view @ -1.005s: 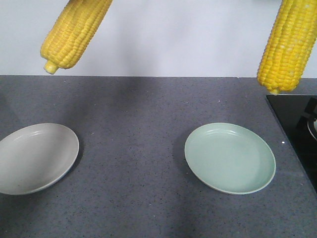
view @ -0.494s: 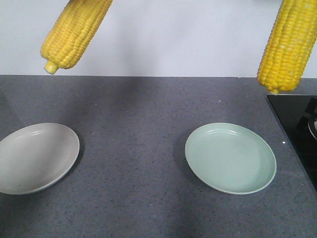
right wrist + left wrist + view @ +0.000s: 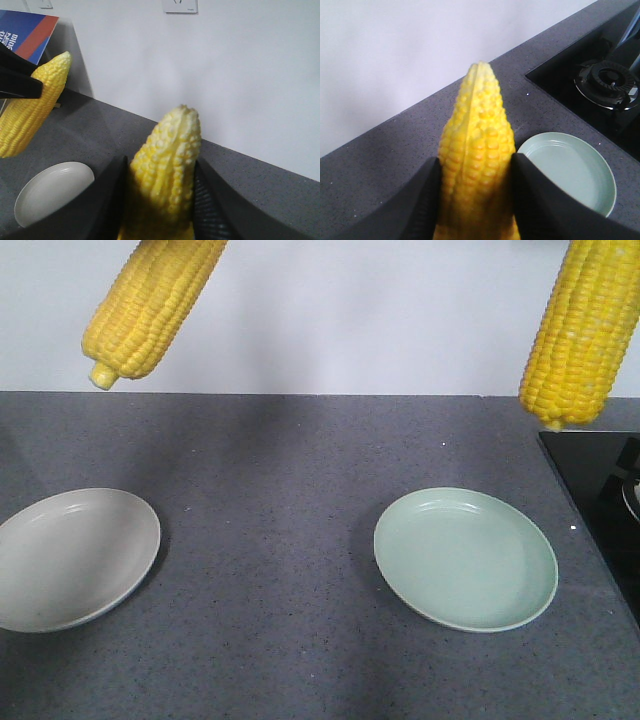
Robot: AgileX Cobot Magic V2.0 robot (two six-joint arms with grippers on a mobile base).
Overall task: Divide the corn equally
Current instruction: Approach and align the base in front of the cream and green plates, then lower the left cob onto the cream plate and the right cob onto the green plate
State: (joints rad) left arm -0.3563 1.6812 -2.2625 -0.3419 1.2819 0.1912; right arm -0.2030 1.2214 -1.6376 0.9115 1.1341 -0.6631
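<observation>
Two corn cobs hang in the air, held from above the front view's top edge. The left corn cob (image 3: 150,305) hangs tilted above and behind the grey plate (image 3: 70,555). The right corn cob (image 3: 583,330) hangs beyond and to the right of the green plate (image 3: 465,558). In the left wrist view my left gripper (image 3: 476,170) is shut on a cob (image 3: 477,145), with the green plate (image 3: 570,170) below to the right. In the right wrist view my right gripper (image 3: 160,172) is shut on the other cob (image 3: 167,160). Both plates hold nothing.
A black gas stove (image 3: 600,480) is sunk into the dark speckled counter (image 3: 270,490) at the right edge, its burner (image 3: 607,82) close to the green plate. A white wall (image 3: 350,310) backs the counter. A blue and red sign (image 3: 27,32) stands at the far left.
</observation>
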